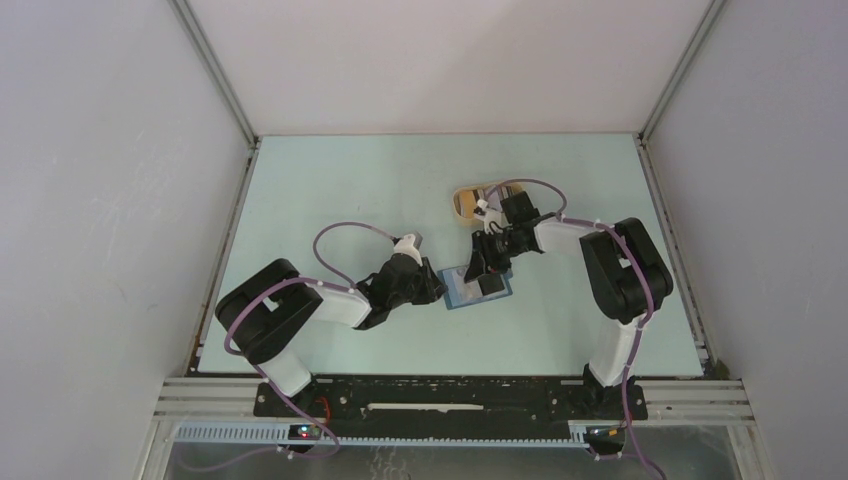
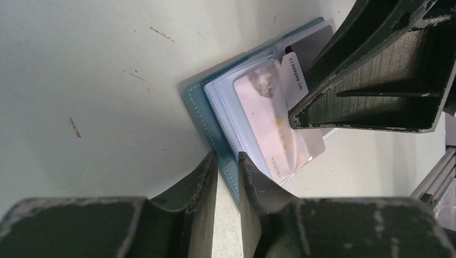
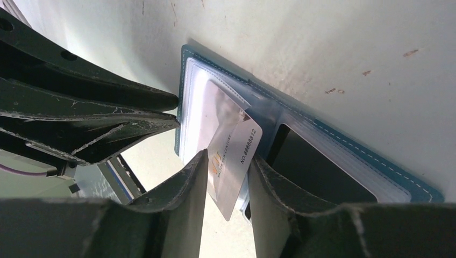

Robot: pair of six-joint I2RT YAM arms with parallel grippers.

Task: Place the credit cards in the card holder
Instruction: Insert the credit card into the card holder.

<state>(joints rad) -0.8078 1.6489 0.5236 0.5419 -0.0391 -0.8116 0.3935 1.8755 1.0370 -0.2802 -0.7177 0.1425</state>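
The teal-blue card holder [image 1: 462, 292] lies open on the table, its lighter blue pockets facing up. My left gripper [image 2: 228, 158] is part open around the card holder's stitched edge [image 2: 196, 102]. A whitish credit card [image 3: 234, 161] sticks halfway out of a clear pocket, tilted. My right gripper [image 3: 228, 156] stands open around that card's free end, with a gap on either side. A dark credit card [image 3: 317, 172] sits in the neighbouring pocket of the card holder [image 3: 344, 148]. In the left wrist view the whitish card [image 2: 269, 123] shows below the right gripper's fingers [image 2: 376, 80].
A tan oval tray [image 1: 465, 203] sits just behind the right arm's wrist. Both arms meet over the middle of the pale green table [image 1: 330, 190]. Grey walls close in the table on three sides.
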